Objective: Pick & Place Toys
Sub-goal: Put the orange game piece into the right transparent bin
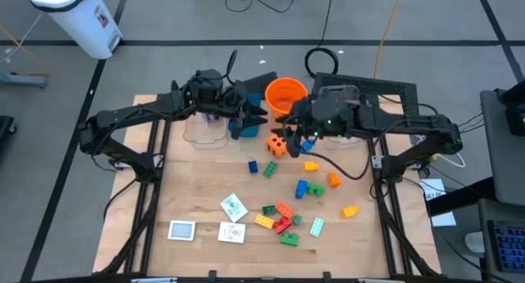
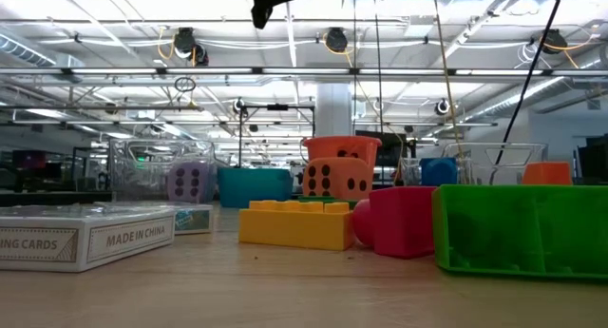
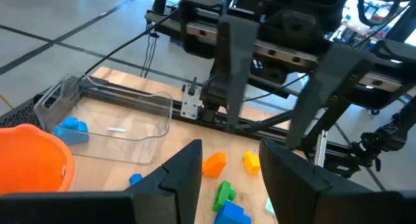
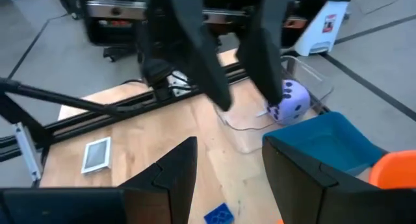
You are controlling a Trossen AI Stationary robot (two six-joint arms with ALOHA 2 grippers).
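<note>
Both arms were bunched up at the far end of the table (image 1: 189, 193), right by the orange bucket (image 1: 285, 93). The left pincer (image 3: 229, 167) and right pincer (image 4: 229, 160) each had their fingers apart with nothing between them, so no toy was being carried. Most bricks (image 1: 283, 220) sat scattered mid-table with the white cards (image 1: 234, 207) nearer the front. The orange die (image 1: 277, 144) was just below the bucket, the purple die (image 4: 290, 102) inside a clear bin (image 1: 205, 129). Looked like they were lining up a pick.
</note>
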